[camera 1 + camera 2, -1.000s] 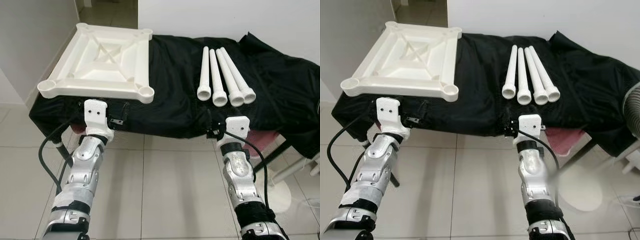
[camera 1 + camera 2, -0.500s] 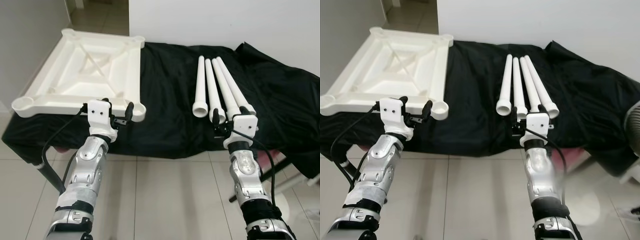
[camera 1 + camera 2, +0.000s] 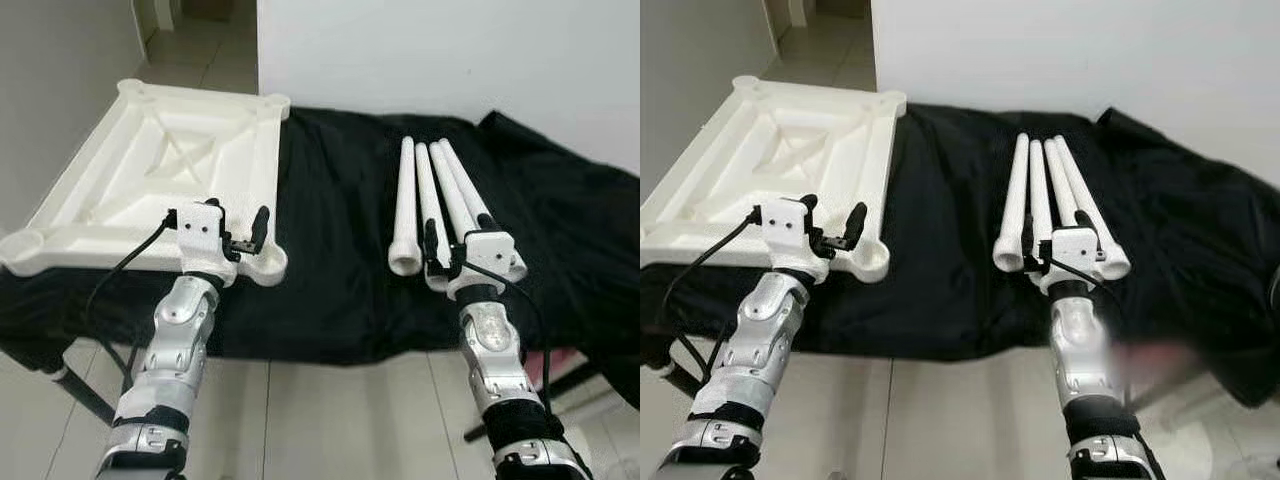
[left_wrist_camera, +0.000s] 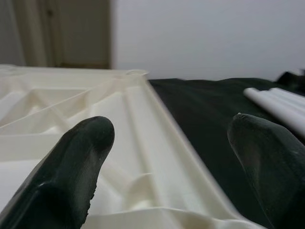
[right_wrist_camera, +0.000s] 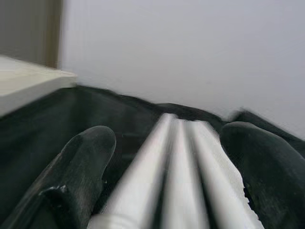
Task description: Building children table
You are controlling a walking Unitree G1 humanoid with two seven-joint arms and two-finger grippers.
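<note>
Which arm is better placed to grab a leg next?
Right, probably. The right gripper is open at the near ends of the four white legs, fingers either side of three of them. The left gripper, also open, sits over the upturned tabletop's near corner, across the black cloth from the legs.

Black-draped table (image 3: 340, 260) with white tabletop (image 3: 160, 190) and four legs (image 3: 435, 200)
</note>
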